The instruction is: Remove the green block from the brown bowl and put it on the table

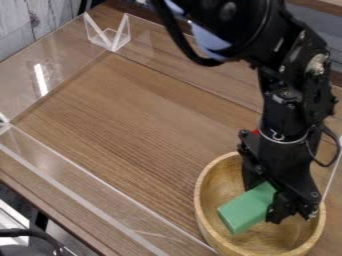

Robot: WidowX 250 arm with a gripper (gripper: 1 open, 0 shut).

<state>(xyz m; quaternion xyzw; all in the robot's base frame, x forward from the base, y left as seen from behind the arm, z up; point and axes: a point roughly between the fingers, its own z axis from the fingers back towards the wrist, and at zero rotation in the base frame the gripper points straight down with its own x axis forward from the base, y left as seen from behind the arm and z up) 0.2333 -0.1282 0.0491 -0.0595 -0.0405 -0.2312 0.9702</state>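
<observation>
The green block (243,212) is a mint-green slab tilted inside the brown bowl (214,185), a shallow tan wooden bowl at the lower right of the table (134,110). My black gripper (271,200) reaches down into the bowl, and its fingers are shut on the block's right end. The arm rises from there to the top of the view and hides the bowl's far rim.
Low clear acrylic walls (54,165) run along the table's left and front edges, with a corner piece (107,33) at the back left. Bare wood-grain surface lies left of the bowl.
</observation>
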